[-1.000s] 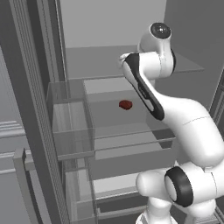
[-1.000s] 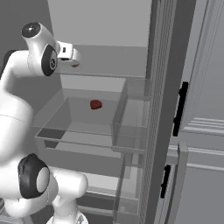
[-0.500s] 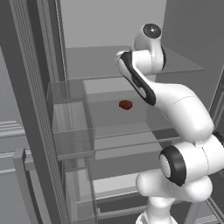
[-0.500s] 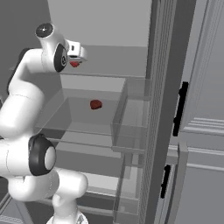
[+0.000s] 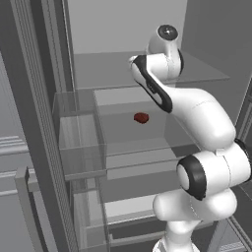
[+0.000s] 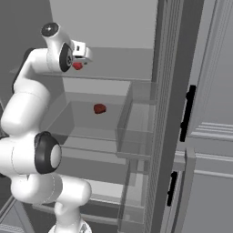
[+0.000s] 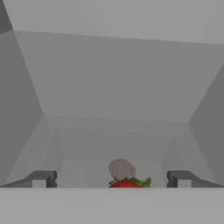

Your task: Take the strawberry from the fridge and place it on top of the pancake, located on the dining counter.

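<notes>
The fridge stands open at centre frame, a smooth pale grey box inside with clear glass shelves and glassy see-through drawers whose walls overlap in faint panes. In the right base view a small, lumpy red strawberry sits on the upper glass shelf at upper left, just beside the white hand, and another dark red lump lies lower, mid-frame, inside a drawer. In the hand view the blocky dark fingers are spread wide at bottom left and right, holding and touching nothing, the red, green-leafed strawberry low between them.

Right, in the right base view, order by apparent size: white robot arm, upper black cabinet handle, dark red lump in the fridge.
White robot arm, largest, though nearest the camera; upper black cabinet handle; dark red lump.
</notes>
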### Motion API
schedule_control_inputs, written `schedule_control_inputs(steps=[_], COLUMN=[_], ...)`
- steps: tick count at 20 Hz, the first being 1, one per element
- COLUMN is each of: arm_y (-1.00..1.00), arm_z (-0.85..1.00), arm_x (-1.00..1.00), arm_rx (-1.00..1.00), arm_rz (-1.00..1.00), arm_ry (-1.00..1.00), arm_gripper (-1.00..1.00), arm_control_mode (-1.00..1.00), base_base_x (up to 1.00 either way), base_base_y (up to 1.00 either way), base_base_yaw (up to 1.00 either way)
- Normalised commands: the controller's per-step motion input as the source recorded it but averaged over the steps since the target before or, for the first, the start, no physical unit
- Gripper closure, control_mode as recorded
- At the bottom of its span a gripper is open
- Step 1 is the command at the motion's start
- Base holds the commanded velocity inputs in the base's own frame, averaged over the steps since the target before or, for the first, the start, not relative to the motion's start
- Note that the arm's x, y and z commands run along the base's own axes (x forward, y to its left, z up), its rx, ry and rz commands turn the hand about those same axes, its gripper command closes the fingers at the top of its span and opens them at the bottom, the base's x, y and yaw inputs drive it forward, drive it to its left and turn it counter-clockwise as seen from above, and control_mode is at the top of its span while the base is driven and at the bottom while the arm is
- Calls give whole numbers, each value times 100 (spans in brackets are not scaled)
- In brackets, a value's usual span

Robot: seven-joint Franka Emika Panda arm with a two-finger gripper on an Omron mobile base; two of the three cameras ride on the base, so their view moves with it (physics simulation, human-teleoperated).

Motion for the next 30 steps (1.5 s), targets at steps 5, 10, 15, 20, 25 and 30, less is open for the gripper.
schedule_control_inputs(steps=[5, 10, 15, 20, 25, 30], arm_y=[-2, -6, -1, 0, -3, -11], arm_z=[-4, -6, -6, -10, -16, -11], arm_x=[-19, 0, 1, 0, 4, 11], arm_rx=[0, 0, 0, 0, 0, 0], arm_rz=[0, 0, 0, 0, 0, 0], arm_ry=[0, 0, 0, 0, 1, 0], arm_gripper=[-100, -100, -100, -100, 100, 100], arm_control_mode=[-100, -100, -100, -100, -100, -100], base_base_x=[0, 0, 0, 0, 0, 0], base_base_y=[0, 0, 0, 0, 0, 0], base_base_yaw=[0, 0, 0, 0, 0, 0])
